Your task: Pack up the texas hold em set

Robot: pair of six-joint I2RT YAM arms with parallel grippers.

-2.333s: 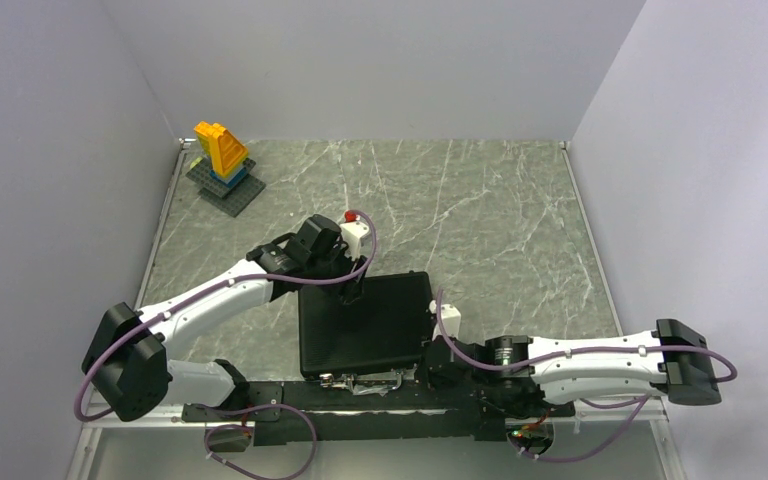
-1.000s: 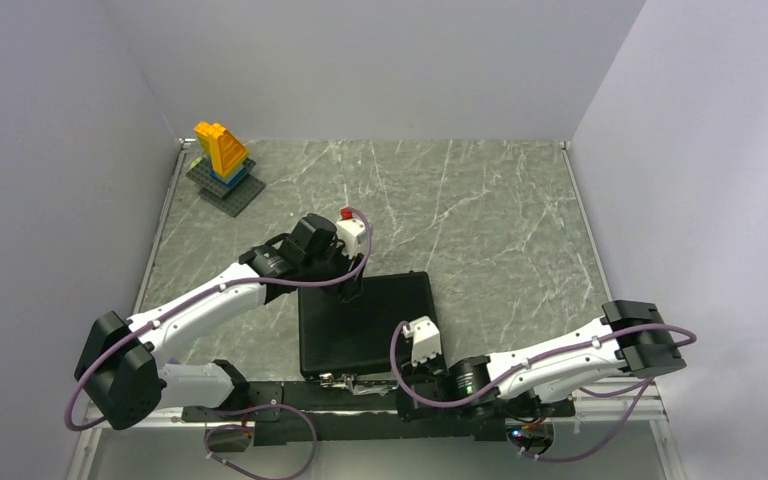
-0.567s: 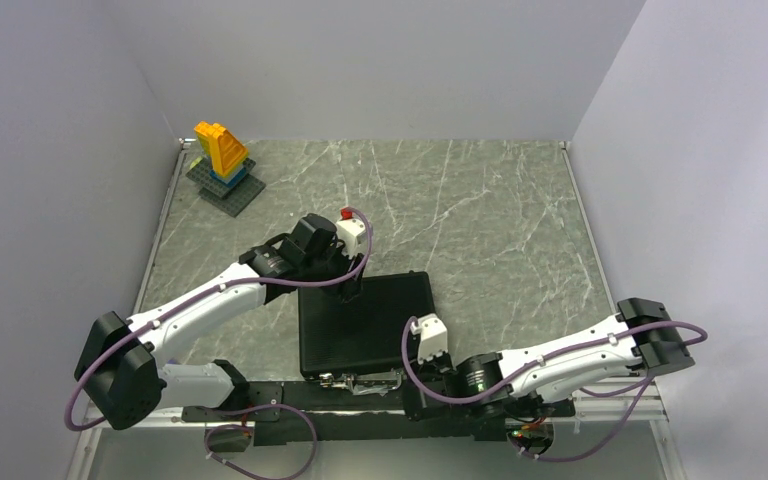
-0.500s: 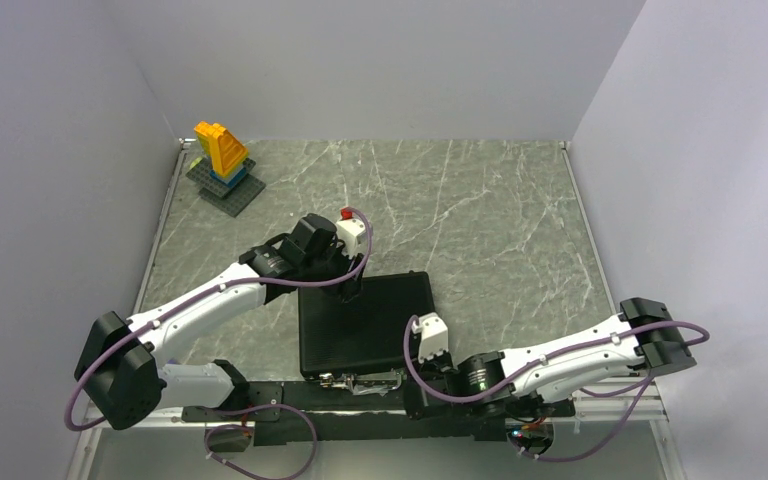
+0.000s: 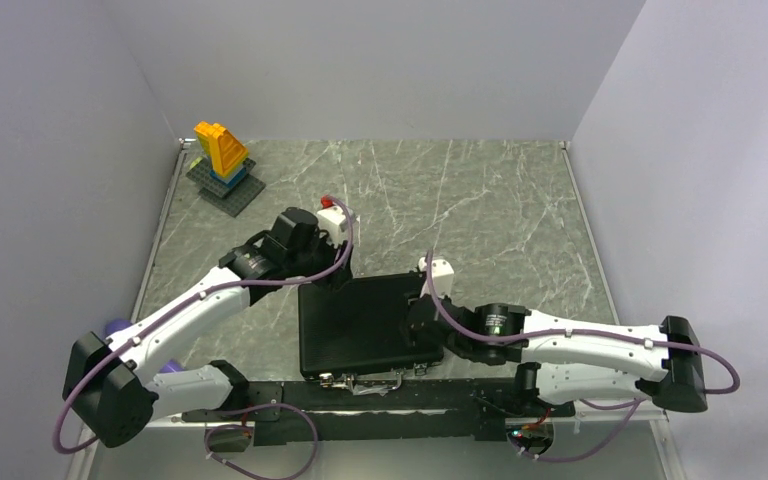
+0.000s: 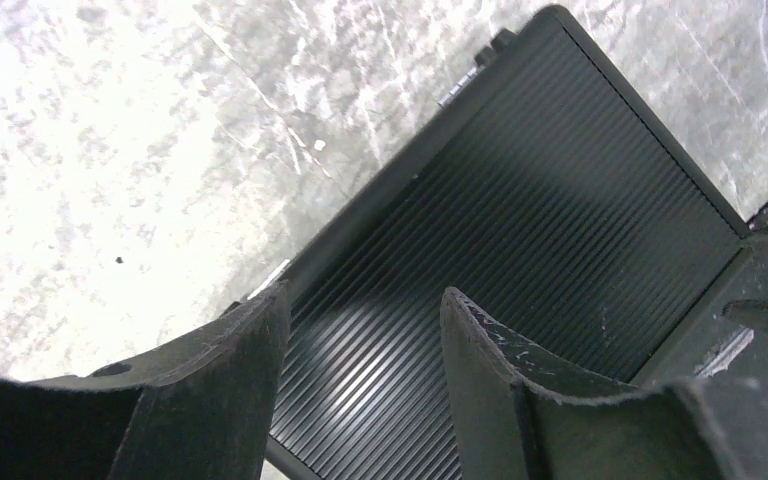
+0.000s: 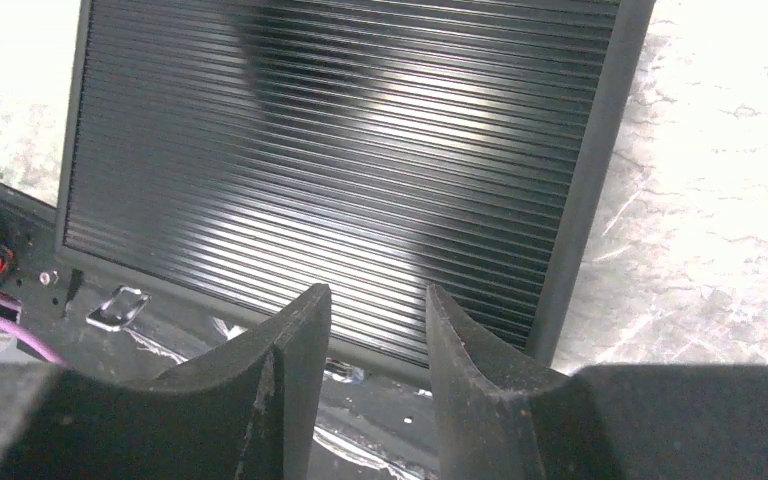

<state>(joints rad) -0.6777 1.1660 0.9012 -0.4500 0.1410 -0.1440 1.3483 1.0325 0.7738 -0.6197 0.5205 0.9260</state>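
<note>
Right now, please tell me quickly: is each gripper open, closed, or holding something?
Left gripper: open, holding nothing, over the black case.
Right gripper: open, holding nothing.

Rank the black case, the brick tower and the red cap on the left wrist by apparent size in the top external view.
1. black case: clearly the largest.
2. brick tower, baseplate included: much smaller.
3. red cap: only a small dot.

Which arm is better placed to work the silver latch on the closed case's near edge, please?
Right, probably. The right fingers hover open over the case's right side, and their wrist view shows the silver latch. The left fingers, also open, hang over the case's far edge, farther away.
</note>
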